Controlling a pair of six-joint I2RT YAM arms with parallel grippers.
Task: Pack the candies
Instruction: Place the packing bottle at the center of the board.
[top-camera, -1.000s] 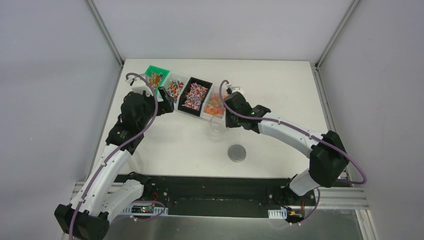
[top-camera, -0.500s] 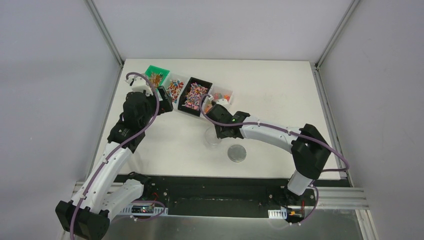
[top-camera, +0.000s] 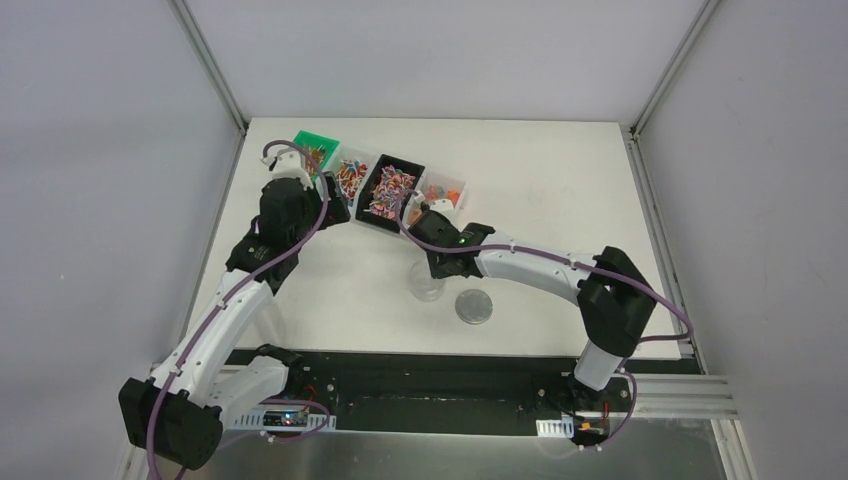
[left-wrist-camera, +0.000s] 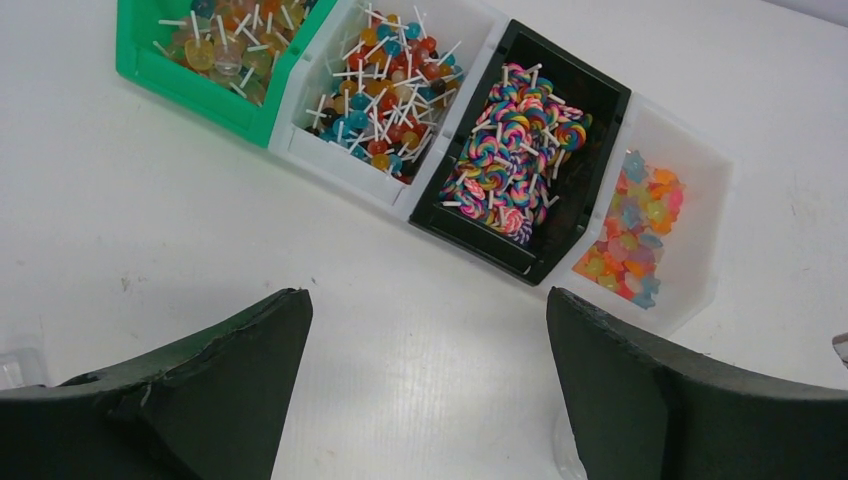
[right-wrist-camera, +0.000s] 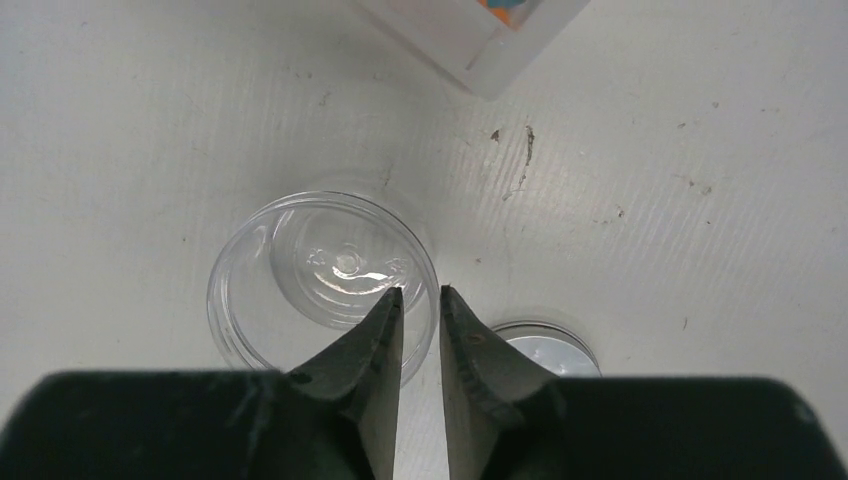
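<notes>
Four bins stood touching in a slanted row across the upper part of the left wrist view. A green bin (left-wrist-camera: 190, 90) sat at the upper left, then came a white bin (left-wrist-camera: 330, 160), a black bin (left-wrist-camera: 590, 110) and a clear bin (left-wrist-camera: 700, 200) at the right. All the candies (left-wrist-camera: 510, 150) that could be seen lay inside these bins. Orange and yellow pieces on white sticks filled the green one, and small red, orange and blue balls on sticks filled the white one. Rainbow swirls were in the black one, and orange, pink and yellow gummy-like pieces in the clear one.

The left gripper (left-wrist-camera: 425, 300) hovered over bare table (top-camera: 560, 190) just below the row in its own view. Its fingers were spread wide and held nothing.

In the right wrist view the right gripper (right-wrist-camera: 420, 295) hung over the right rim of a clear cup (right-wrist-camera: 240, 320) standing upright near the centre of the frame. Its fingers were drawn almost together with only a thin slit between them. Whether they were closed on the rim, pinching something tiny or just parting, the pictures did not settle.

A grey round lid (top-camera: 474, 306) lay flat just to the lower right of the cup, close beside it. In the top view, cup and lid sat below the bins, near the middle of the table.
</notes>
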